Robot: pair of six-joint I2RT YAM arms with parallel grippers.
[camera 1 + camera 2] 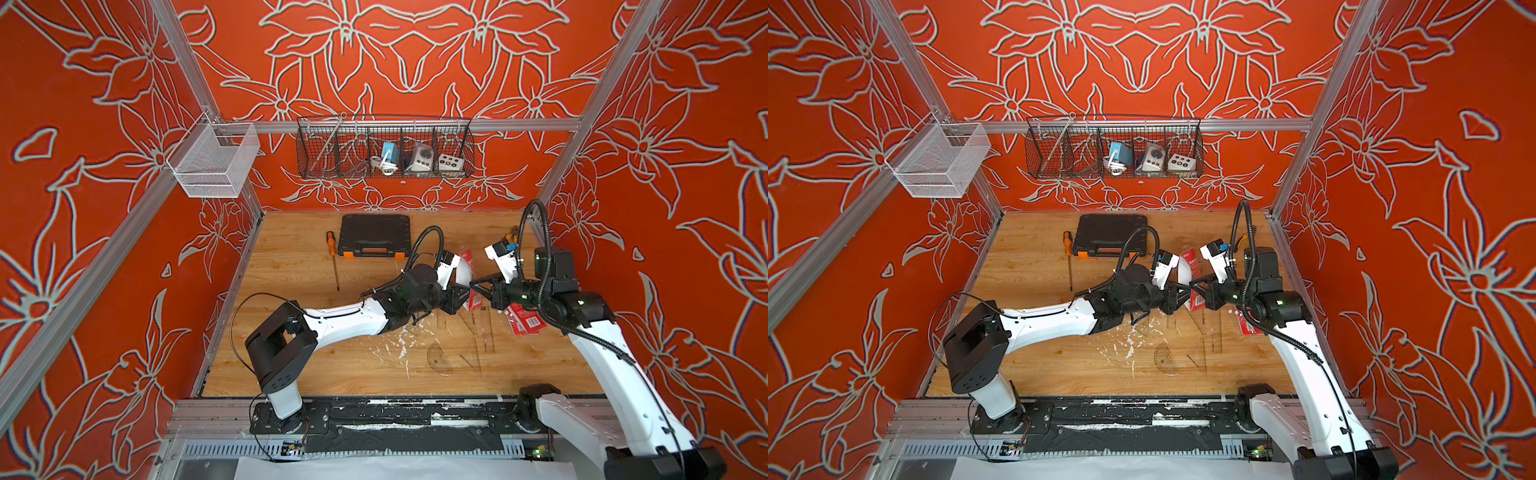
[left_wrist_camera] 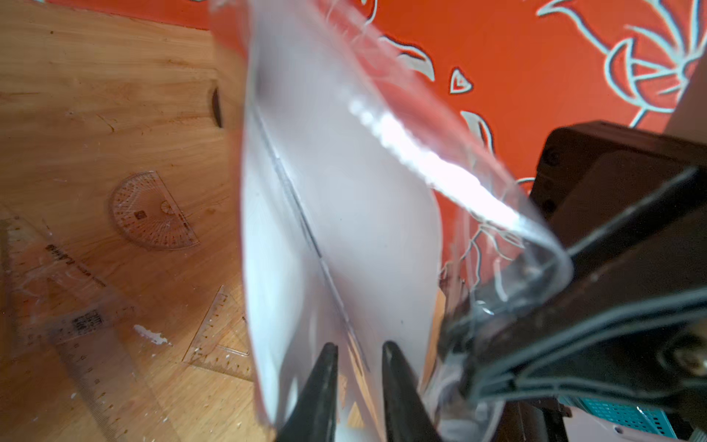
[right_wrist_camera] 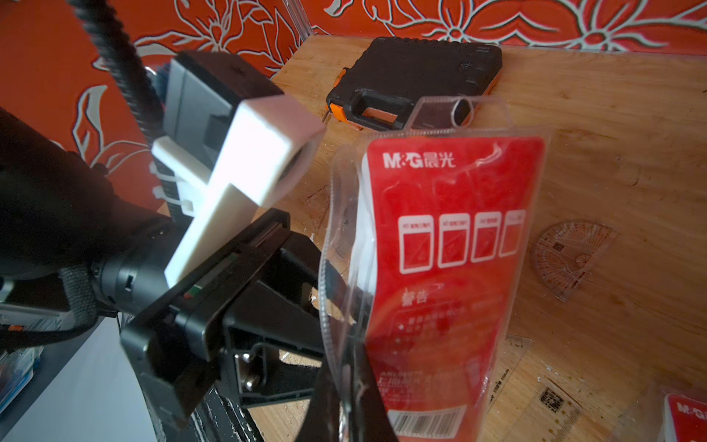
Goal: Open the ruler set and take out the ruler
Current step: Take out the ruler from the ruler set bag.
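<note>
Right wrist view: pouch [image 3: 440,268] up off table [image 3: 612,134], clear film over red M&G card, hang-hole end away from gripper. Pinched at opposite edge by right gripper [image 3: 348,367], jaws closed on film.

Left wrist view: left gripper [image 2: 359,348] at same pouch from white back side. Fingers [image 2: 317,382] parted, narrow gap between, film showing in gap; contact with film not discernible.

Same view: ruler [image 2: 92,379] out of pouch, flat on table. Protractor [image 2: 153,210] and set square [image 2: 222,336] flat near it, all clear plastic, none touching a gripper.

Both top views: grippers nose to nose at pouch, on robot's side of case [image 1: 375,235] and to its right, well apart from it. Ruler, set square and protractor also on robot's side of case, further from it than pouch, protractor furthest. Second red pack [image 1: 525,320] flat under right arm, right of case. Screwdriver [image 1: 332,257] just left of case, not touching.
</note>
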